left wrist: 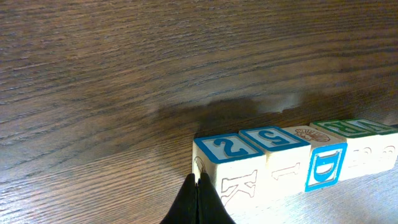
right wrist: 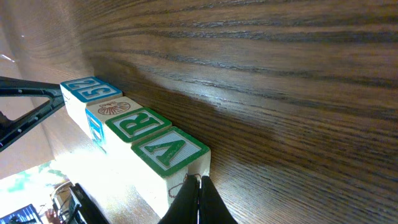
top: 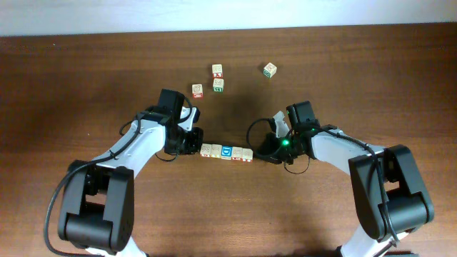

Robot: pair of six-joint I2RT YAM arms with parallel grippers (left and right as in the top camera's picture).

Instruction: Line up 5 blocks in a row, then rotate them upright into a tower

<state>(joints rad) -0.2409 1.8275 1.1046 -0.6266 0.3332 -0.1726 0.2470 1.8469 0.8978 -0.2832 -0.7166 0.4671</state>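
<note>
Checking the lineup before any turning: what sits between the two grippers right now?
A touching row of five pale wooden alphabet cubes runs from left gripper to right gripper, clearest in the overhead view.

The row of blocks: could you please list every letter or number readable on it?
"2" top, "K" side: first block
"5" top, "I" side: second block
"D" side: third block
"R" top: fourth block
"A" top: fifth block
Loose blocks: too small.

A dark brown wood-grain table (top: 371, 86) carries a small pale wooden cube with green print (top: 218, 85). Just beyond it sits a red-printed pale cube (top: 217, 70), near its left a red-sided pale cube (top: 197, 91), and well to its right a fourth pale cube (top: 270, 69), seemingly green-printed.
</note>
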